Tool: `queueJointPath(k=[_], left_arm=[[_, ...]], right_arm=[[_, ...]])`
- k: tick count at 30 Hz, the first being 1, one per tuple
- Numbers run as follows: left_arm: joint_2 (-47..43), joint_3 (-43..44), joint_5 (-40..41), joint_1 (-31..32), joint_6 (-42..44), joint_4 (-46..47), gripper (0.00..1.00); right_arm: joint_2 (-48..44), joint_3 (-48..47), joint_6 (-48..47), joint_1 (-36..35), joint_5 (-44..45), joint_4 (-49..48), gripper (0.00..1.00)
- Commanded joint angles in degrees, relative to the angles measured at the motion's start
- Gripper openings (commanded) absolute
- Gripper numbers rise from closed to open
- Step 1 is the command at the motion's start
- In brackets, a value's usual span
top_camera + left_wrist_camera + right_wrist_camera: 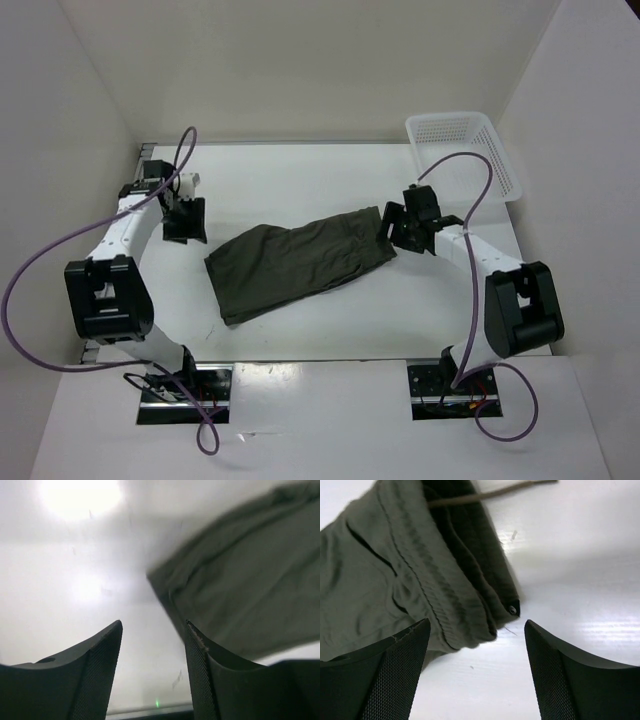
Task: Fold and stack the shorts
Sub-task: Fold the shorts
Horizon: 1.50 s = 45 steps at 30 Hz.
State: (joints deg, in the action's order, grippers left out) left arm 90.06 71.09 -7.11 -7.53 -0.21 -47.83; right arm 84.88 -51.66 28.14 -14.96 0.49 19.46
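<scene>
Here the table [300, 180] carries the shorts [300, 262] at its middle, lying flat on a slant and apparently doubled leg over leg. The basket [465, 150] sits well apart at the far right corner.

The left gripper [185, 232] hovers just beside the hem end, jaws apart and empty. The right gripper [392, 232] hangs over the waistband [465, 580], jaws wide, holding nothing.

The step in hand is probably the crosswise fold. To do it well, each gripper should pinch a corner through every layer. The right one should bite inside the thick gathered band, clear of the drawstring [485, 496] and the small eyelet [513, 610]. Then lift low, so the layers stay aligned.
</scene>
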Motion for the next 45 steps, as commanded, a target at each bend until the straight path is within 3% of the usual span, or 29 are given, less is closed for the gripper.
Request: queueJointPath(k=[1,7,12,17,18,20,21,22,23,25,26,32,37,40,43,44,45], left_arm=[[5.37,1.85,-3.42,1.03,0.21,8.54,0.62],[10.22,1.6,-13.27,1.03,0.21,8.55,0.67],[13.29,-2.27,-12.41,1.03,0.21,8.55,0.67],[15.76,-5.35,-6.6,1.03,0.21,13.37,0.62],[15.76,-5.87,-5.9,1.03,0.21,14.08,0.52],[16.29,-5.87,-4.23,1.03,0.21,15.83,0.4],[17.07,-5.87,-4.22,1.03,0.21,16.36,0.28],[17.08,-5.27,-3.44,1.03,0.21,16.89,0.22],[17.86,-3.87,-2.3,1.03,0.21,17.51,0.16],[18.92,-1.93,-1.07,0.42,0.21,17.51,0.08],[19.88,-0.96,0.68,0.41,0.21,18.21,0.06],[28.48,11.92,3.6,-0.73,0.21,18.05,0.06],[34.47,23.19,2.46,1.55,0.21,16.9,0.08],[36.24,25.58,1.75,3.14,0.21,16.29,0.12],[36.76,24.89,0.35,3.84,0.21,16.28,0.22],[36.76,23.32,0.35,3.84,0.21,16.28,0.3],[35.63,22.43,0.35,3.84,0.21,16.28,0.37]], right_arm=[[0.97,0.68,-2.47,0.28,-1.8,-5.92,0.81],[4.58,0.07,-4.59,0.28,-3.3,-6.54,0.85],[9.24,-1.42,-4.59,0.28,-3.3,-7.07,0.85],[13.46,-2.57,-4.06,0.28,-3.22,-6.54,0.75],[14.16,-3.09,-4.06,0.28,-2.69,-5.93,0.69],[14.69,-3.1,-3.54,0.28,-1.9,-5.32,0.6],[14.7,-3.71,-3.53,0.28,-0.94,-5.31,0.43],[14.7,-3.71,-3.01,0.28,-0.93,-4.79,0.34],[15.39,-4.41,-2.48,0.28,-0.93,-3.83,0.17],[16.02,-5.12,-1.86,0.28,-0.93,-2.59,0.03],[16.02,-5.12,-0.82,0.28,-0.41,-1.54,0.0],[8.13,-0.21,2.97,0.9,4.52,-0.83,0.0],[4.07,1.73,6.38,0.9,0.13,-1.61,0.0],[3.36,2.96,8.24,0.12,-1.98,-2.85,0.0],[2.83,2.97,8.25,-0.51,-3.21,-2.85,0.32],[2.83,2.97,8.25,-0.51,-3.22,-2.85,0.56],[2.83,2.97,8.25,-0.51,-3.91,-2.85,0.61]])
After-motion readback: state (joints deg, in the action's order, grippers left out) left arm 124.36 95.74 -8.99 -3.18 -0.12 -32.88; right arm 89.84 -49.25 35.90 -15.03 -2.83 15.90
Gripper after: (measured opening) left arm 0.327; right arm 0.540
